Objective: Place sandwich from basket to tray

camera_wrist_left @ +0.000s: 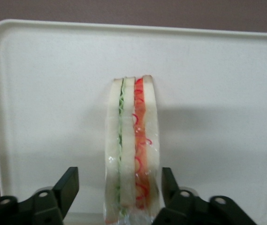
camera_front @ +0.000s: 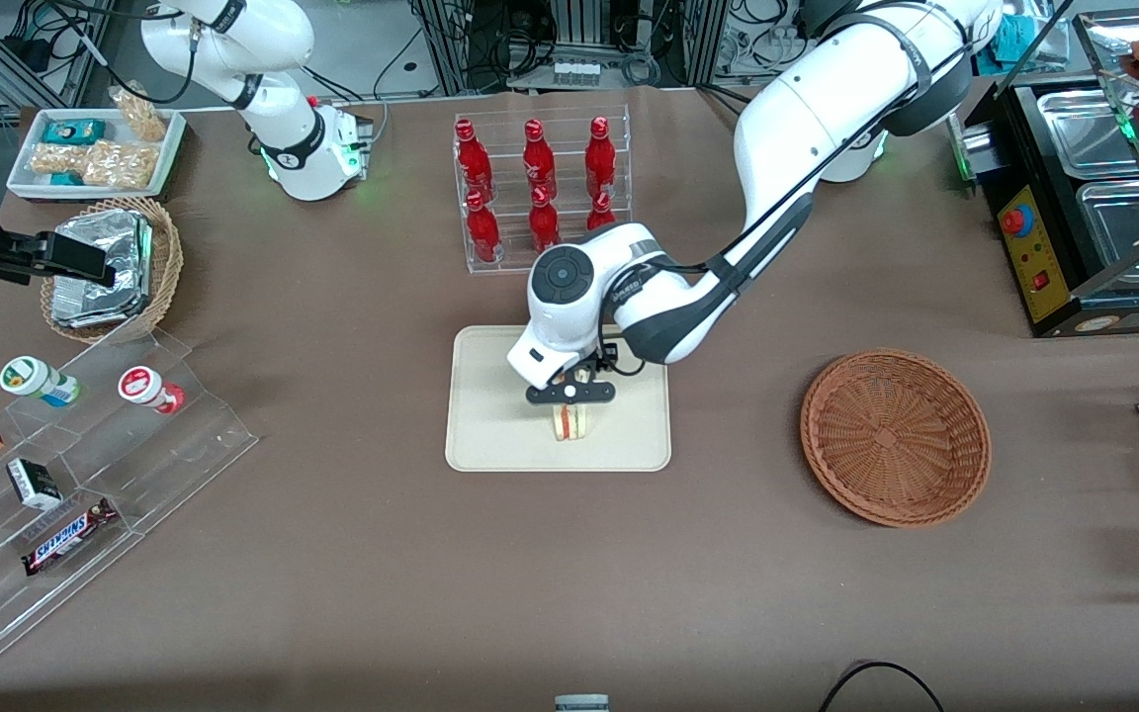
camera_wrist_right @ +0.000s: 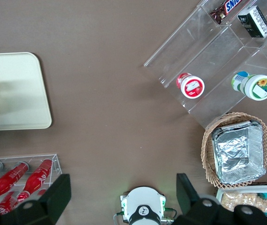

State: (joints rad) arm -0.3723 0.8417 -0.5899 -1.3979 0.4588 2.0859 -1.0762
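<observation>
Sandwich (camera_front: 570,422) upright on tray (camera_front: 490,415), gripper (camera_front: 570,396) just above; basket (camera_front: 895,436) toward working arm's end, apart.

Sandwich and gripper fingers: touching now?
Apart. The left wrist view shows the gripper open, a gap between one finger and the sandwich standing on the tray.

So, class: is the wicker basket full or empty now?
Empty: only bare weave shows inside the basket. The sandwich stands on the tray, between the tool's open fingers.
</observation>
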